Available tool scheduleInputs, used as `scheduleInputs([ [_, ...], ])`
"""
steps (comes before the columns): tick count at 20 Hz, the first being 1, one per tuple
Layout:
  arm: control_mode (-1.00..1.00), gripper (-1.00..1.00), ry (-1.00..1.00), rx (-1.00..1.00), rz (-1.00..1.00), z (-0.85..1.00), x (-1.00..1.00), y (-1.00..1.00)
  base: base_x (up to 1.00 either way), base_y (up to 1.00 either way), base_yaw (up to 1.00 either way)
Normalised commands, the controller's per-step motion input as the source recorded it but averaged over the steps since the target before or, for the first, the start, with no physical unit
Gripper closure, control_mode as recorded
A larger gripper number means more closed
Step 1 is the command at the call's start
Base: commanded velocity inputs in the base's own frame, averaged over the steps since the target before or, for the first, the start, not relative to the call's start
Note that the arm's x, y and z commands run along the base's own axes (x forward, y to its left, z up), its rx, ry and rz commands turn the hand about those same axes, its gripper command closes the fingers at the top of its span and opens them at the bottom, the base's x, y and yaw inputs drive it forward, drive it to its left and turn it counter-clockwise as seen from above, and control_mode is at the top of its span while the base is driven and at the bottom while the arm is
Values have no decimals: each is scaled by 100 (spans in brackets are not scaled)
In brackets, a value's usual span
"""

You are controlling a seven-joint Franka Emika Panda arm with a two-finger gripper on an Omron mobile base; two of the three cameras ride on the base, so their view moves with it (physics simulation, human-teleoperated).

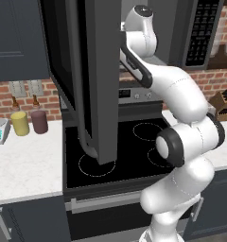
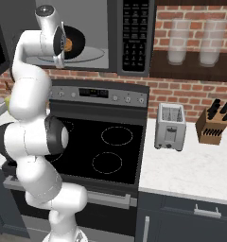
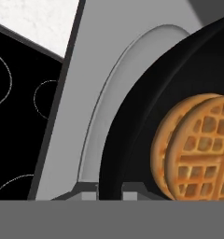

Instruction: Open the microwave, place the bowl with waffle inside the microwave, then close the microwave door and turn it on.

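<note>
From behind on my left, my white arm [image 1: 181, 123] rises over the black stove top [image 1: 129, 151] and reaches up into the microwave [image 1: 200, 33] above it. Its wide dark door [image 1: 94, 75] stands swung fully open toward the camera, the long grey bar handle [image 1: 80, 94] running down its edge and curving at the bottom. A yellow cup [image 1: 20, 123] and a maroon cup [image 1: 39, 121] stand side by side on the white counter [image 1: 25, 165] to the left, against the brick wall. My pincer is hidden behind the door and my own wrist in this view.

Seen from my right, the microwave's grey cavity [image 2: 94, 28] is open, with its column of buttons [image 2: 133, 33] to the right. My wrist [image 2: 51, 33] is inside the opening, and the black bowl [image 2: 76, 41] shows just past it, tilted on edge over the round glass plate [image 2: 89, 56], with a sliver of golden waffle [image 2: 67, 45] in it. A silver toaster [image 2: 170, 126] and a knife block [image 2: 212, 126] sit on the counter to the right of the stove.

Along my hand, the bowl [image 3: 146, 140] looms very close, with the waffle [image 3: 202, 147] lying inside it, above the pale turntable rim [image 3: 114, 84] and the grey microwave floor. My fingertips [image 3: 130, 192] barely show at the bottom edge, set narrowly on either side of the bowl's rim, so my pincer is closed on the bowl.
</note>
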Motion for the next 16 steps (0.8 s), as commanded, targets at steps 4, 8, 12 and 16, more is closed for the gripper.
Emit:
scheduleInputs([
  [4, -100, 100, 0, 0, 0, -21, 64, 10, 0, 0, 0],
  [8, -100, 100, 0, 0, 0, -27, 59, 7, 0, 0, 0],
  [12, -100, 100, 1, 0, 0, -40, 38, 8, 0, 0, 0],
  [16, -100, 100, 2, 0, 0, -48, 30, 9, 0, 0, 0],
])
